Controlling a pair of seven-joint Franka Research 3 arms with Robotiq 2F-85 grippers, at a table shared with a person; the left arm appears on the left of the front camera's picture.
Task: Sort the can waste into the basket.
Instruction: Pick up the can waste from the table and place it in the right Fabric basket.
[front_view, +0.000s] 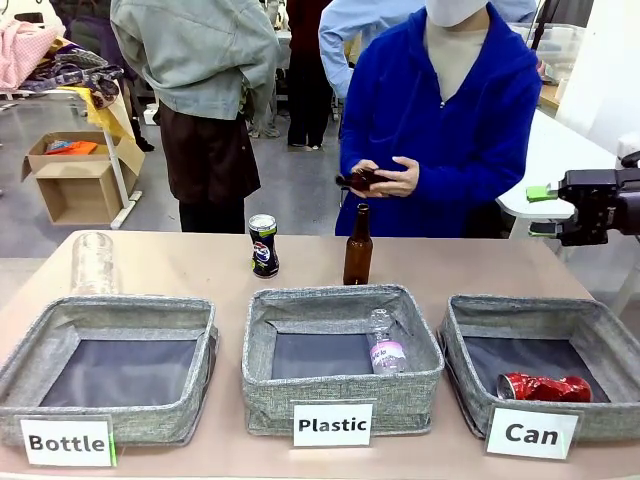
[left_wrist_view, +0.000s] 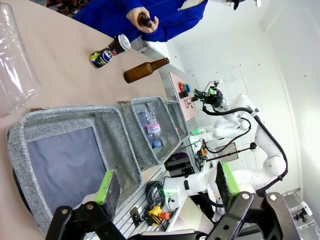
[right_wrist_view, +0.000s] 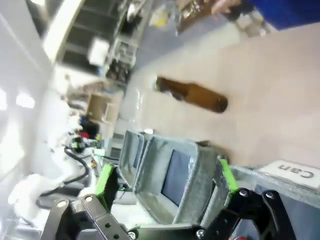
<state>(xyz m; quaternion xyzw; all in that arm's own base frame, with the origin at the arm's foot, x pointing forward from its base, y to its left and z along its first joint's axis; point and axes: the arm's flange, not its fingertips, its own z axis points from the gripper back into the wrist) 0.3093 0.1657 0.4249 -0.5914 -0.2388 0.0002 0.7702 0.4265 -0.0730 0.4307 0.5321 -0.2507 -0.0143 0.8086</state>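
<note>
Red can (front_view: 545, 387): crushed, lying on its side on the dark floor of the Can basket (front_view: 520, 303), close to the front wall.
Pepsi can (front_view: 263, 245): upright on the bench (front_view: 180, 260), behind the far left corner of the Plastic basket (front_view: 345, 296), outside every basket.
Brown bottle (front_view: 358, 247): upright, near the Pepsi can on its right, not touching it.
Right hand (front_view: 540, 211): raised at the bench's right edge, beyond the Can basket; green pads apart, nothing between them.
Left hand (left_wrist_view: 166, 182): out of the front view; fingers spread, holding nothing.
Clear bottle (front_view: 385, 345): lying inside the Plastic basket.
Person (front_view: 450, 120): standing at the far side, holding a second brown bottle.
</note>
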